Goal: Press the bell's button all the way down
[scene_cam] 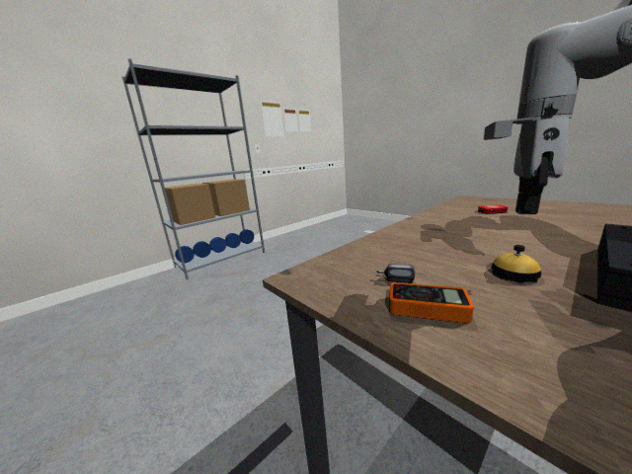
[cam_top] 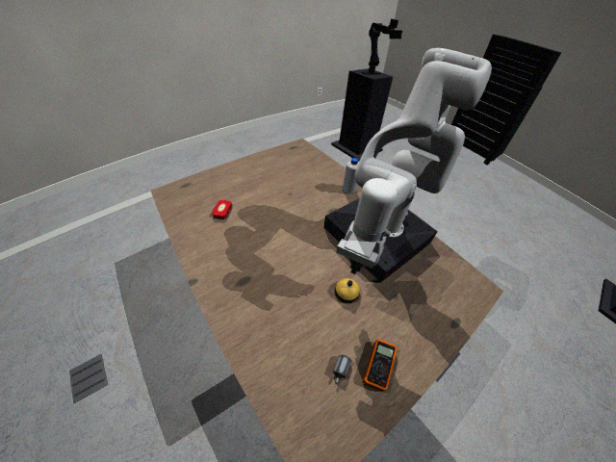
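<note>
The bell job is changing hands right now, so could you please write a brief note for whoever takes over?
Hand: shut, holding nothing, raised well above the table.
Bell: yellow dome, upright on the table in front of the arm's base; its black button is up and untouched.
Done: fingers closed for pressing.
Left: move the hand over the button, press it fully down briefly, then lift off.

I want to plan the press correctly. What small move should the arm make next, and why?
Probably move the shut gripper over the bell and lower it toward the button. It hangs well above the table, off to one side, and the button is still up.
</note>
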